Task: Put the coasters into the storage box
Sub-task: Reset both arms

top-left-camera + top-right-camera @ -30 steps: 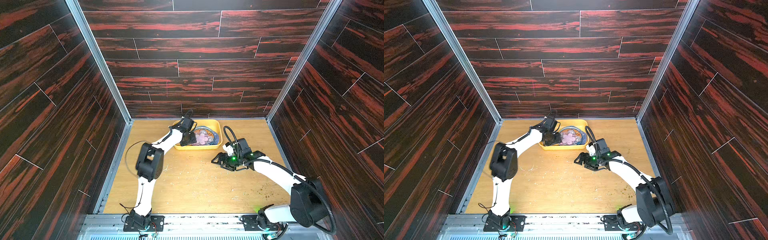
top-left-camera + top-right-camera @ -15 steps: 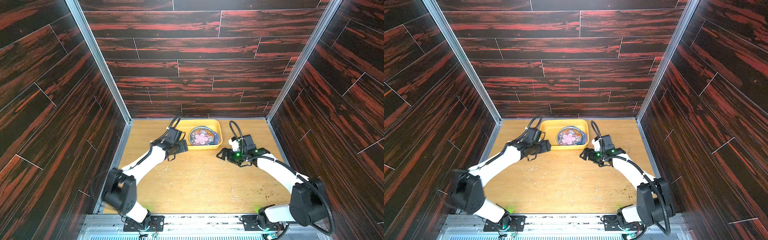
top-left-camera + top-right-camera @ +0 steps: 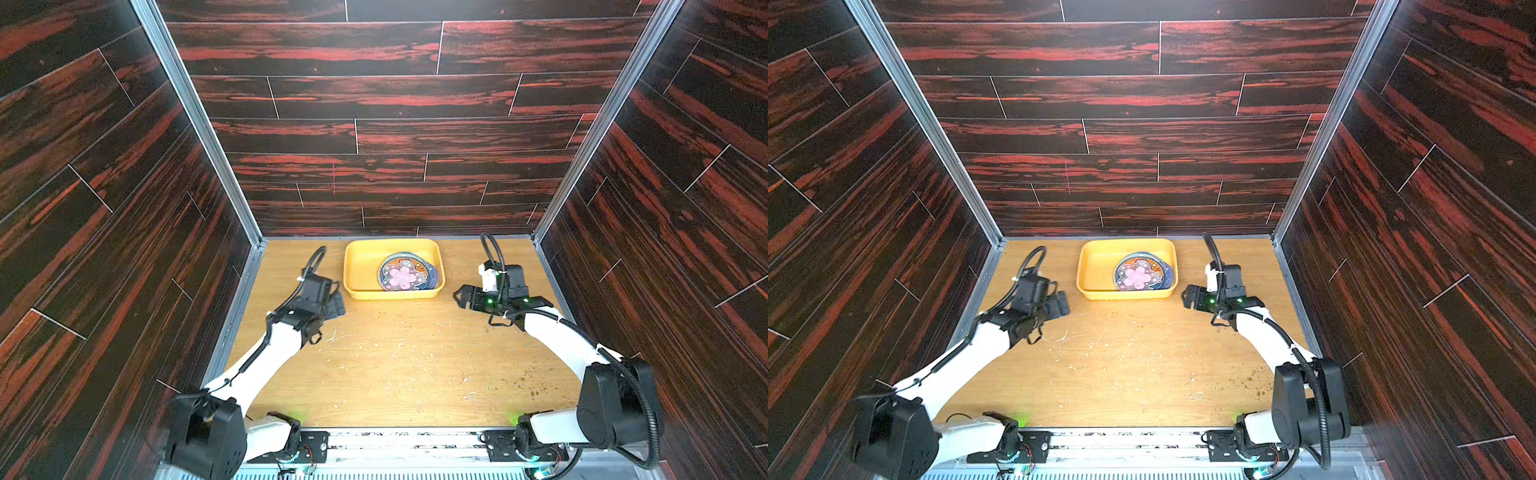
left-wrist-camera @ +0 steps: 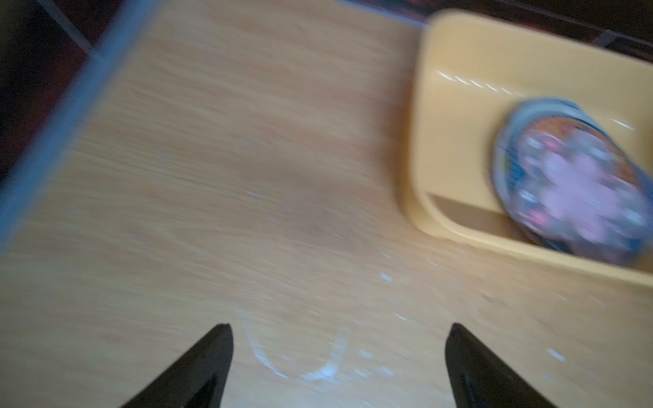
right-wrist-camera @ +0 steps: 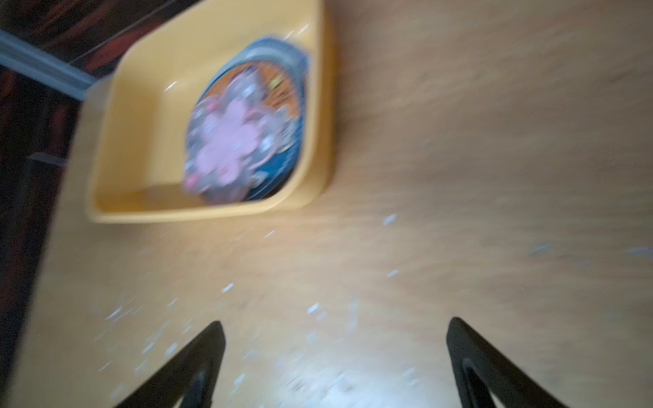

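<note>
1. You're seeing the coasters (image 3: pixel 402 276) lying stacked inside the storage box (image 3: pixel 360 266), toward its right end, with a pink blossom one on top.
2. The box is sitting mid far edge of the desk (image 3: pixel 395 365).
3. The left gripper (image 4: pixel 335 330) is hanging wide open and holding nothing. The right gripper (image 5: pixel 335 323) is doing the same.
4. No loose coasters are showing on the desk (the stack count can't be told), so the task is looking finished.

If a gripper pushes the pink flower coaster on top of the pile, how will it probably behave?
The pink coaster looks thin and flat, so it is probably light and hard to pinch. It lies on round coasters, so it may slide. The box wall would likely stop it.
</note>
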